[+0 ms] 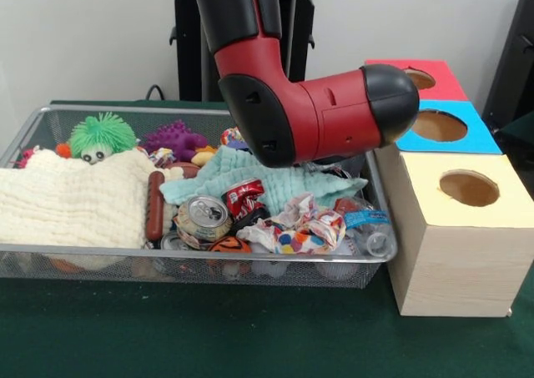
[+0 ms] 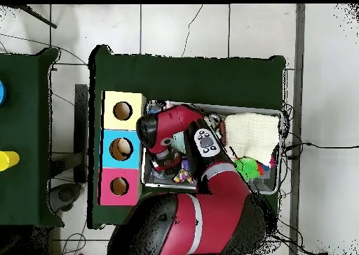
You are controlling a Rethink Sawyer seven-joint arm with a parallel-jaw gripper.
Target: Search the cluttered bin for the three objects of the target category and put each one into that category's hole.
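Note:
The wire mesh bin (image 1: 33, 128) holds a heap of clutter. A crushed clear bottle with a blue label (image 1: 368, 220) lies at its front right corner, next to the boxes. I see no other bottles. The blue-topped box's round hole (image 1: 440, 126) sits between the red and yellow boxes, and it also shows in the overhead view (image 2: 121, 148). The red and black arm (image 1: 317, 115) bends low over the bin's right half and covers that part of the bin from above (image 2: 172, 136). The gripper itself is hidden by the arm in the front view.
A cream cloth (image 1: 71, 199), a teal cloth (image 1: 225, 178), crushed cans (image 1: 203, 218), colourful wrappers (image 1: 304, 232), a green spiky toy (image 1: 102, 136), a purple toy (image 1: 173, 138) and a sausage toy (image 1: 155, 205) fill the bin. Yellow-topped (image 1: 470, 188) and red-topped (image 1: 420, 79) boxes flank the blue one.

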